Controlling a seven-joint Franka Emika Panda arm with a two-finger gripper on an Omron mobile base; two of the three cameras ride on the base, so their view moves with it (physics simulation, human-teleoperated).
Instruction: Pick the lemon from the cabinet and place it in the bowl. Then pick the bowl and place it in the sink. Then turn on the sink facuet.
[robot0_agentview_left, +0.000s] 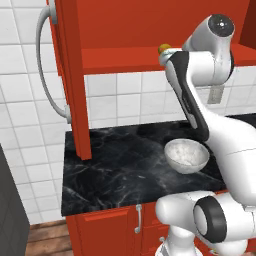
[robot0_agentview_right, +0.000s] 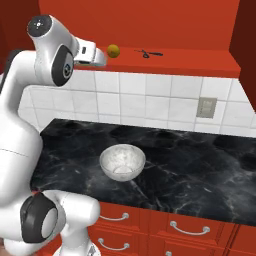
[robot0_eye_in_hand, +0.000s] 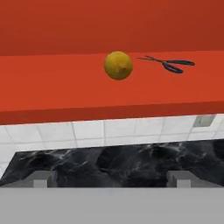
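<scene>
The lemon (robot0_eye_in_hand: 118, 65) rests on the flat red shelf of the open red-orange cabinet (robot0_agentview_right: 190, 62), and also shows as the lemon (robot0_agentview_right: 113, 50) and the lemon (robot0_agentview_left: 164, 48). My gripper (robot0_agentview_right: 100, 59) hovers at shelf height just left of it, apart from it. In the hand view the gripper (robot0_eye_in_hand: 112, 178) is open and empty, its fingertips (robot0_eye_in_hand: 43, 177) wide apart, the lemon ahead and above. The white marbled bowl (robot0_agentview_right: 122, 161) stands empty on the black counter below; the same bowl (robot0_agentview_left: 186, 155) sits beside my arm. The sink and the sink facuet are out of view.
Black scissors (robot0_eye_in_hand: 168, 64) lie on the shelf just right of the lemon. The cabinet's open door with its curved grey handle (robot0_agentview_left: 47, 65) stands at the left. A wall outlet (robot0_agentview_right: 206, 107) sits on the tiled backsplash. Red drawers run under the black marble counter (robot0_agentview_left: 120, 170).
</scene>
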